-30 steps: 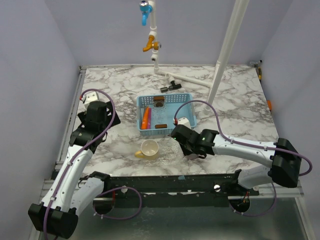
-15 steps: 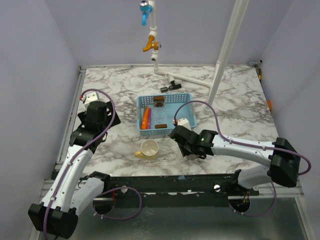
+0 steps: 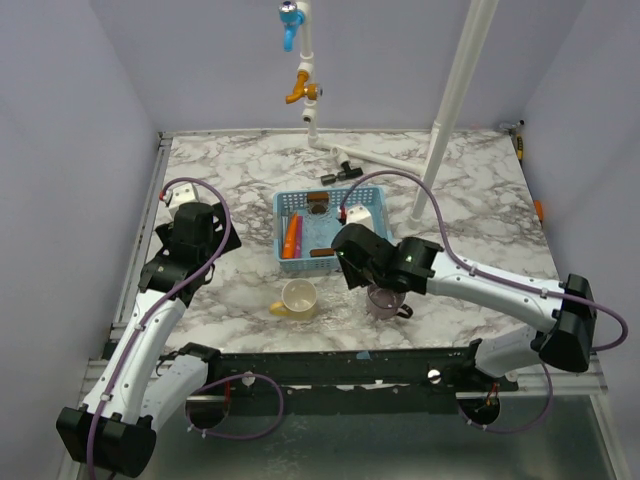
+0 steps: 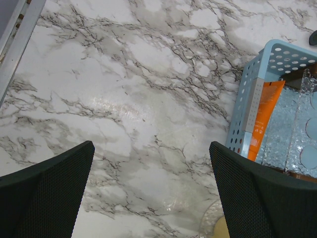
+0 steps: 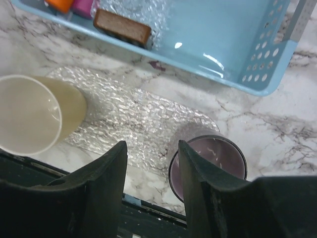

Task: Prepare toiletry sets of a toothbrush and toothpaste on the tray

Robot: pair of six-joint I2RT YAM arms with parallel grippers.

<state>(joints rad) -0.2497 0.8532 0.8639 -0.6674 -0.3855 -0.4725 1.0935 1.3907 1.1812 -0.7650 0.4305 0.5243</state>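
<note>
The right gripper (image 5: 151,166), part-open and empty, sits nearer the toothpaste (image 3: 291,237), which lies ahead-left with its long axis pointing away. The left gripper (image 4: 151,193) gapes wide, empty.

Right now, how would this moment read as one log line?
left gripper: open, empty | right gripper: open above purple cup | toothpaste: in basket

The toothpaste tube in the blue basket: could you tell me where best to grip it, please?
Probably mid-body, from straight above, with the jaws closing across its narrow width. The toothpaste lies lengthwise along the left wall of the basket, which blocks a sideways approach.
</note>
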